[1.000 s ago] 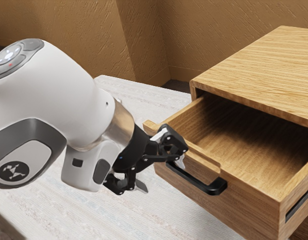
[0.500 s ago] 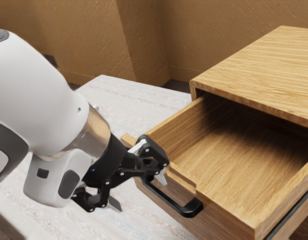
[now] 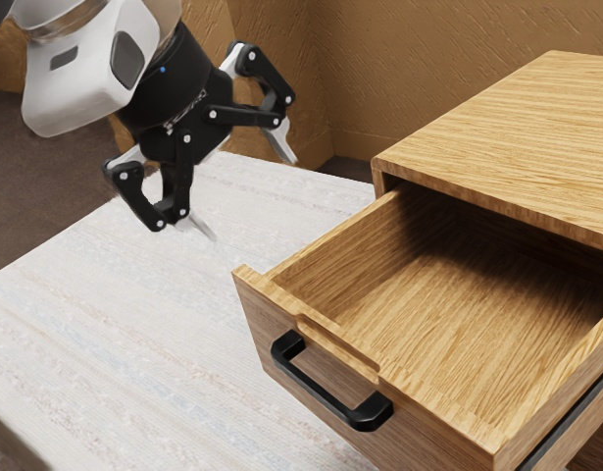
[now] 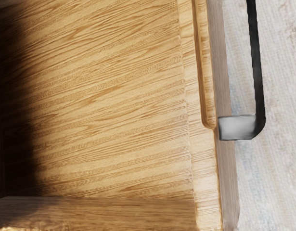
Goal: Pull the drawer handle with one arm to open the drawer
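The wooden drawer stands pulled far out of its cabinet, and its inside is bare. Its black bar handle runs along the front panel and nothing touches it. My gripper hangs open above the table, up and toward the exterior view's left of the drawer, well apart from the handle, with nothing between its fingers. From the wrist view I look down on the drawer floor, the front panel's top edge and the handle beyond it.
The pale table top spreads under and in front of the drawer. Brown textured walls close the back. The cabinet's top overhangs the rear of the drawer.
The drawer slid further out while my gripper was at the handle. My gripper has since let go of it and risen up and toward the exterior view's left, fingers spread.
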Controlling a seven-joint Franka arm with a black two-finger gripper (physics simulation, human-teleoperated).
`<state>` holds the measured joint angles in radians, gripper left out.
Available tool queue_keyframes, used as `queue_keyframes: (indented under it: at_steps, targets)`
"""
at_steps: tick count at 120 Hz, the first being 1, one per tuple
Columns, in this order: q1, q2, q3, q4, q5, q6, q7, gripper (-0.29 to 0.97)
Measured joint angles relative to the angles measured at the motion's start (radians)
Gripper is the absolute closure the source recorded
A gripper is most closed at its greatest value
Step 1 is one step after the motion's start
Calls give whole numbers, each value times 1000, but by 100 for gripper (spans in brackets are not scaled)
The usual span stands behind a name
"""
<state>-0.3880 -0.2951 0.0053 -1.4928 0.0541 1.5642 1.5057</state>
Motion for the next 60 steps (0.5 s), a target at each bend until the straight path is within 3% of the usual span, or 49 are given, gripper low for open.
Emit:
queue_keyframes:
  at_steps: [13, 22, 37, 60]
  targets:
    - [8, 125, 55, 142, 33, -112, -96, 0]
    - [65, 184, 79, 196, 45, -175, -158, 0]
    - [149, 209, 84, 213, 59, -240, -259, 0]
    - [153, 225, 85, 216, 70, -287, -384, 0]
